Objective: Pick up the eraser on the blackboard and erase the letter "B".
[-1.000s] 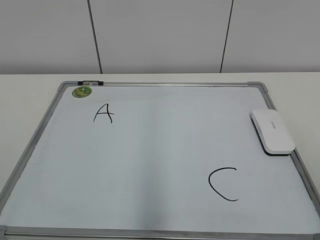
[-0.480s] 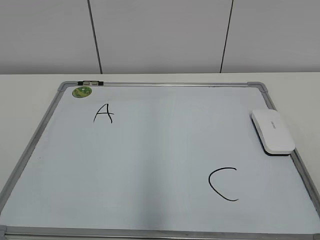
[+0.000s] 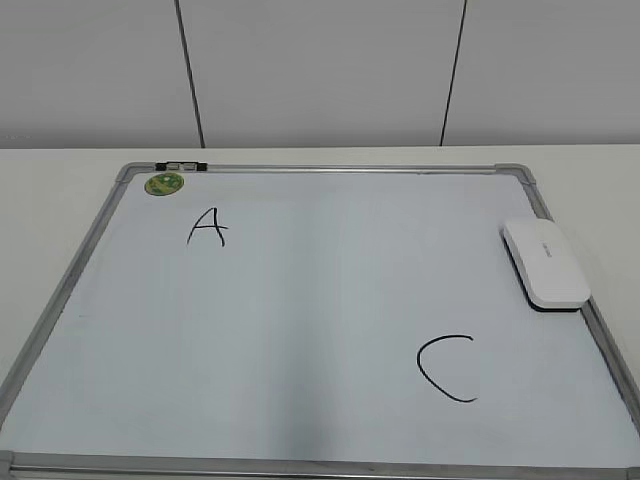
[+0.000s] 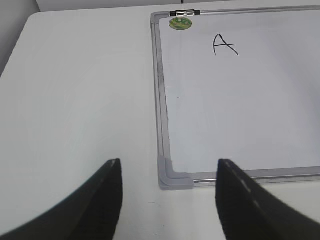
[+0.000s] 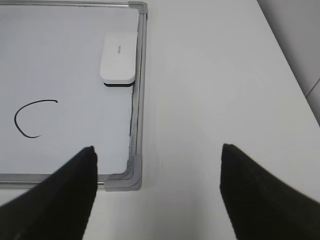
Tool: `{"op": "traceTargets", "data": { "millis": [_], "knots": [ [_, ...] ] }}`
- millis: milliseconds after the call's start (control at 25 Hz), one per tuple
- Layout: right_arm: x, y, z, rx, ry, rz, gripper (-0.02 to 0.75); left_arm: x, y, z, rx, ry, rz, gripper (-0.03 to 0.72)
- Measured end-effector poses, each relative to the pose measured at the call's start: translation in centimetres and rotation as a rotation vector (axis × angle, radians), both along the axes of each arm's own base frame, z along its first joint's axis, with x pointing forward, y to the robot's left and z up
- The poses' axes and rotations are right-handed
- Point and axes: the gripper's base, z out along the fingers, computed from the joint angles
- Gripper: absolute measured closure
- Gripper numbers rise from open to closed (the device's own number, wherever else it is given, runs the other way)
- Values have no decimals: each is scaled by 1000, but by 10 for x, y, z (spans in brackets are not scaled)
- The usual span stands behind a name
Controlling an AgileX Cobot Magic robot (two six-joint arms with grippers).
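Note:
The blackboard (image 3: 300, 300) lies flat on the table, a white board with a silver-grey frame. The white eraser (image 3: 545, 263) rests on its right edge, dark underside down; it also shows in the right wrist view (image 5: 119, 58). A black "A" (image 3: 207, 227) and a black "C" (image 3: 445, 367) are on the board. No letter "B" shows anywhere. My left gripper (image 4: 167, 172) is open and empty above the board's near left corner. My right gripper (image 5: 157, 157) is open and empty above the near right corner, well short of the eraser. Neither gripper shows in the exterior view.
A small round green magnet (image 3: 164, 183) sits at the board's far left corner beside a metal clip (image 3: 180, 165). White table (image 4: 75, 100) surrounds the board. A pale panelled wall (image 3: 320, 70) stands behind.

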Motion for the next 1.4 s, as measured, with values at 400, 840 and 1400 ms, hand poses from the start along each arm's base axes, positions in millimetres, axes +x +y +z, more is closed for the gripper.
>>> {"op": "traceTargets", "data": {
  "millis": [400, 840, 1400],
  "knots": [
    [0, 0, 0, 0, 0, 0, 150, 0, 0, 0, 0, 0, 0, 270],
    [0, 0, 0, 0, 0, 0, 150, 0, 0, 0, 0, 0, 0, 322],
    [0, 0, 0, 0, 0, 0, 150, 0, 1, 0, 15, 0, 10, 384]
  ]
}}
